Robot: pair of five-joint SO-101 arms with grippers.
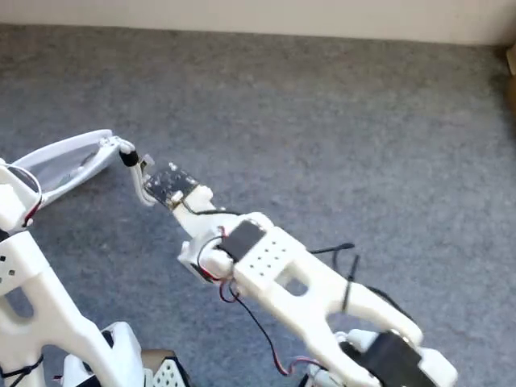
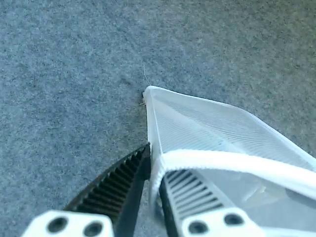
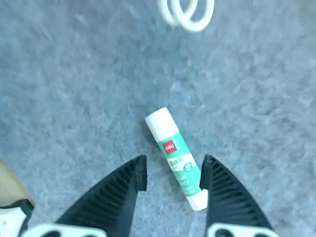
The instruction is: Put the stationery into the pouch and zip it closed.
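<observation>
A white mesh pouch [image 1: 68, 161] hangs at the left above the grey carpet. My left gripper [image 2: 154, 165] is shut on the pouch [image 2: 212, 128], its black ribbed fingers [image 2: 123, 180] pinching the white edge near a corner. A glue stick [image 3: 175, 155] with a white cap and a green-and-white label lies flat on the carpet. My right gripper [image 3: 174, 165] hangs open over it, one finger on each side of the stick's label end. In the high view the right arm [image 1: 274, 258] stretches from the lower right towards the pouch's near end.
Two white loops [image 3: 186, 12] lie on the carpet beyond the glue stick. The left arm's white body [image 1: 32, 298] stands at the lower left. Bare grey carpet [image 1: 363, 129] spreads to the right and back, up to a pale wall strip.
</observation>
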